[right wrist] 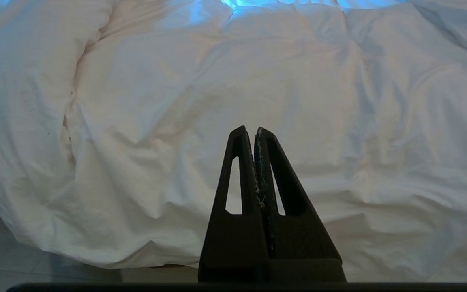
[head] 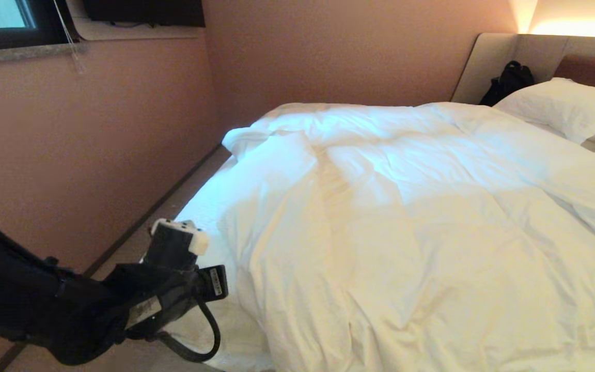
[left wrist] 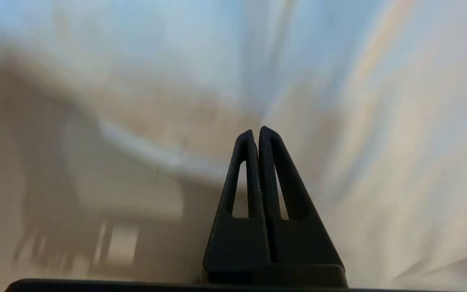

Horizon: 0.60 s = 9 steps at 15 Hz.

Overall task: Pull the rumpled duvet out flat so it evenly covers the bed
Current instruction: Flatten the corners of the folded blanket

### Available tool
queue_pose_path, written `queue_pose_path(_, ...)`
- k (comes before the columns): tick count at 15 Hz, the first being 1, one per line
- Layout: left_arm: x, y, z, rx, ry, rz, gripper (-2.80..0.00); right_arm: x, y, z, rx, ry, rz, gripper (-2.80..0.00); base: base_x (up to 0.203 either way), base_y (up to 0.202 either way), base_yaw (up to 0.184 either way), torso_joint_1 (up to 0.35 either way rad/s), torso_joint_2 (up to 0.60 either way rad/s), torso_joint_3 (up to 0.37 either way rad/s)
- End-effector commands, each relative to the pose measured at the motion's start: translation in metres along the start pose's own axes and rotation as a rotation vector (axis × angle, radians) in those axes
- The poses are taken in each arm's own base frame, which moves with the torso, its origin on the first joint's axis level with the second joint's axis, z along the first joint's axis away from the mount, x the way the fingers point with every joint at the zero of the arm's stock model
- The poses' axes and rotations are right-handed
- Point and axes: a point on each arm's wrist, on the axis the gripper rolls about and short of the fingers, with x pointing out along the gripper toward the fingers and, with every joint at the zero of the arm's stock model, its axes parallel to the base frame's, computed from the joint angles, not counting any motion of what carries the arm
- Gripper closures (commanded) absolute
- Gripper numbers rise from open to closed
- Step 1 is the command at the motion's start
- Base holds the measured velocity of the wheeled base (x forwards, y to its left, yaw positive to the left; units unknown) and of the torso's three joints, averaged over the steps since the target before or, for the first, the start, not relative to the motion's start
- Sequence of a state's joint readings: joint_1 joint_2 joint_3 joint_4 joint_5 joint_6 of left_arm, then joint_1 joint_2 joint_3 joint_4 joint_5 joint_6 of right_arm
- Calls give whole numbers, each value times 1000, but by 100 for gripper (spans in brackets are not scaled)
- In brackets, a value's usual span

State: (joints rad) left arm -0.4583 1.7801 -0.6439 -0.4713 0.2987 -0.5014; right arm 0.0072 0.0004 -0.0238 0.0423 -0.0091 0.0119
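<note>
Head view: the duvet (head: 406,217) is spread over most of the bed (head: 202,206), but it is bunched at the corner nearest the left-hand wall, where a folded-back lump is seen, and a strip of bare sheet is left exposed along that edge. Two pillows (head: 566,108) are seen beyond the duvet at the headboard, with a dark bag (head: 509,80) beside them. The left arm is placed just beside the duvet's near left edge, over the floor gap; the left gripper's fingertips are not made out here.

Left wrist view: the left gripper (left wrist: 255,132) is shown clenched, nothing pinched between the fingers. White fabric is seen ahead, smeared; contact with the duvet cannot be confirmed.

Right wrist view: the right gripper (right wrist: 249,129) is also clamped shut and empty, pointed at the duvet's foot edge, which is draped over the mattress side down to near the floor (right wrist: 22,263).

Step judged: approach to the duvet's left edge for a grab. The jaws should be opened before contact. Cover and filling should be pinched together, low on the hem near the folded lump. The pull should be directed outward toward the wall, kept low and steady, so the bare strip is covered without the far side being dragged off.
</note>
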Motion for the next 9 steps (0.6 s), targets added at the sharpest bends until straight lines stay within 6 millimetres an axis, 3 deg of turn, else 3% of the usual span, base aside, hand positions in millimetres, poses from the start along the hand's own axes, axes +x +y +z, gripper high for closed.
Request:
queue_pose_path(1, -16, -9, 36, -23, -121, -69, 0, 0, 0, 0, 0, -1, 0, 0, 0, 0, 0, 0, 0, 0)
queue_pose_path(5, -11, -36, 97, -22, -180, -148, 0, 0, 0, 0, 0, 1, 0, 0, 0, 0, 0, 0, 0, 0)
queue_pose_path(9, 34, -58, 128, 46, -67, -155, 0, 0, 0, 0, 0, -1, 0, 0, 0, 0, 0, 0, 0, 0)
